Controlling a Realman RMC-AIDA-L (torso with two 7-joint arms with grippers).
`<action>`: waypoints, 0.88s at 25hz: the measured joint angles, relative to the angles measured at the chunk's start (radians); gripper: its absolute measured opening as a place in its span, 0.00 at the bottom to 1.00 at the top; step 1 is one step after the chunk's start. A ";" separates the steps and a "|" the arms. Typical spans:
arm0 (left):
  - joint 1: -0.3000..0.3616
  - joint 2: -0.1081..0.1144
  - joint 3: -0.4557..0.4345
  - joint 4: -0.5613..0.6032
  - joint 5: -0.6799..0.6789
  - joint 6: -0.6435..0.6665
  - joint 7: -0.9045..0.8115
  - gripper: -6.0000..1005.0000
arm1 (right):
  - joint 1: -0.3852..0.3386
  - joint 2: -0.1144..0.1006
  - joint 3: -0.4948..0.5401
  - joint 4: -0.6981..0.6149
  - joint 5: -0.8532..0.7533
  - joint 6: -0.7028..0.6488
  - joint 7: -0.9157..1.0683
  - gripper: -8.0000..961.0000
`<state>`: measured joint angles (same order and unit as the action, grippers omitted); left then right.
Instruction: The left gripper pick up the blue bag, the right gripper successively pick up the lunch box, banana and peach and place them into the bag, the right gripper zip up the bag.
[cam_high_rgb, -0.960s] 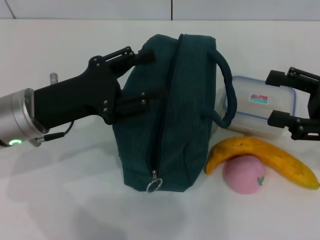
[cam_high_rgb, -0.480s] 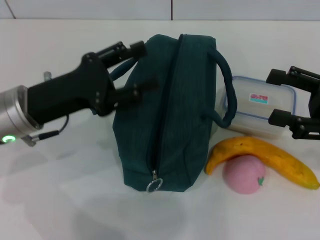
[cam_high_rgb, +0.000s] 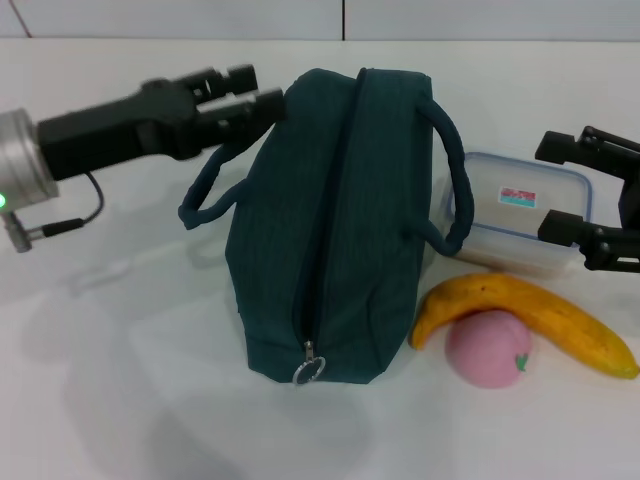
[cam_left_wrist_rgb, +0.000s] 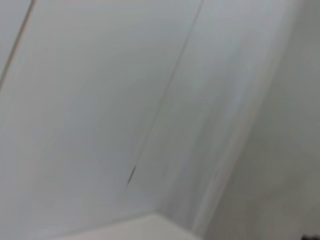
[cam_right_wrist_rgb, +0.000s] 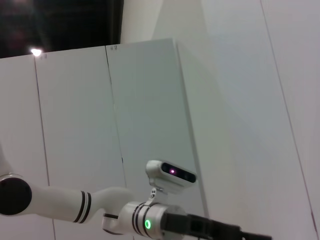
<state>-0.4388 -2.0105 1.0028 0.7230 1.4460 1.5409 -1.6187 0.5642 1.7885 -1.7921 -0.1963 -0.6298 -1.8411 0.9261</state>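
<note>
While the left gripper (cam_high_rgb: 252, 92), fingers almost together, seems to pinch the near handle (cam_high_rgb: 205, 190) of the blue bag (cam_high_rgb: 335, 230), the open, empty right gripper (cam_high_rgb: 566, 190) waits beside the lunch box (cam_high_rgb: 520, 215).

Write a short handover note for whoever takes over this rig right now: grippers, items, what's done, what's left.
Left gripper: at the blue bag's upper left corner, above its left handle; grip unclear.
Right gripper: open, flanking the lunch box's right end.
Bag stands on the table, zipped shut. Banana lies curved over the peach, right of the bag.
Done: nothing packed.
Left: lift and open the bag, load box, banana, peach, zip.
</note>
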 joint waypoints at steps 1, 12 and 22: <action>-0.001 -0.006 -0.001 0.013 0.022 -0.018 -0.015 0.76 | -0.001 0.000 0.000 0.000 0.000 0.001 0.000 0.88; -0.036 -0.025 0.002 0.034 0.153 -0.093 -0.110 0.76 | -0.003 0.002 0.001 0.000 -0.001 0.003 -0.002 0.88; -0.035 -0.024 -0.004 0.034 0.165 -0.087 -0.082 0.73 | -0.020 0.005 0.000 0.001 -0.001 0.002 -0.003 0.88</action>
<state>-0.4734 -2.0348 0.9993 0.7571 1.6106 1.4536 -1.7012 0.5442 1.7931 -1.7917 -0.1948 -0.6305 -1.8386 0.9235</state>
